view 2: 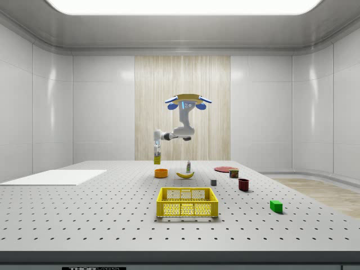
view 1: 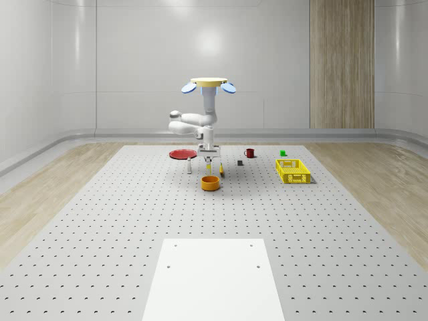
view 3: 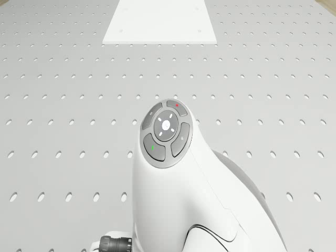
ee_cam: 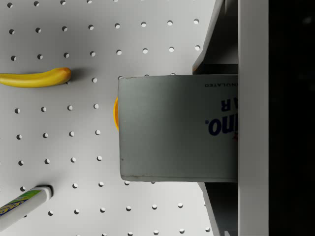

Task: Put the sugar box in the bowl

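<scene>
The drone (view 1: pixel 208 83) hovers above the perforated table, its white arm bent down. My gripper (view 1: pixel 208 159) is shut on the sugar box (view 1: pixel 209 166), which hangs upright just above the orange bowl (view 1: pixel 210 183). From the side the box (view 2: pixel 157 159) sits a little over the bowl (view 2: pixel 161 173), under the gripper (view 2: pixel 157 148). In the wrist view the box (ee_cam: pixel 172 128), its pale face carrying blue lettering, is clamped between both fingers (ee_cam: pixel 216 46). It hides most of the bowl (ee_cam: pixel 116 113), of which an orange sliver peeks out.
A banana (ee_cam: pixel 34 78) lies and a marker (ee_cam: pixel 24 204) stands near the bowl. A yellow crate (view 1: pixel 293 170), red mug (view 1: pixel 249 152), green cube (view 1: pixel 283 153), red plate (view 1: pixel 182 154) and small dark block (view 1: pixel 240 162) stand around. A white sheet (view 1: pixel 214 277) covers the near table.
</scene>
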{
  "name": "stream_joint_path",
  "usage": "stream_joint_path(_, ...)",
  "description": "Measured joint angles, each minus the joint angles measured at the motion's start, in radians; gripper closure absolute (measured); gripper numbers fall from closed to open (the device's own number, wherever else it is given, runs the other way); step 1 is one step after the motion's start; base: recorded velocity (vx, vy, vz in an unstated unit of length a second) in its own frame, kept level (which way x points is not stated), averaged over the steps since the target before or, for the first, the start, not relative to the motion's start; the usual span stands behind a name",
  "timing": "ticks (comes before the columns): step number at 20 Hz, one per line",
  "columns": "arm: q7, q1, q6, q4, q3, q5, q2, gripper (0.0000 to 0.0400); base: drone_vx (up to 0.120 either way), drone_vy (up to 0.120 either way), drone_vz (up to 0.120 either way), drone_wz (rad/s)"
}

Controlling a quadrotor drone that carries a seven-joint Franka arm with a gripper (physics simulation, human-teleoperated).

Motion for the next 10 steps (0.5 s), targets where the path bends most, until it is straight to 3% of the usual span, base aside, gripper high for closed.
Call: stream_joint_path(10,-0.001,-0.029,0.057,0.043,-0.150,-0.141,-0.001,0.0233,0.000,0.000,0.000,0.000)
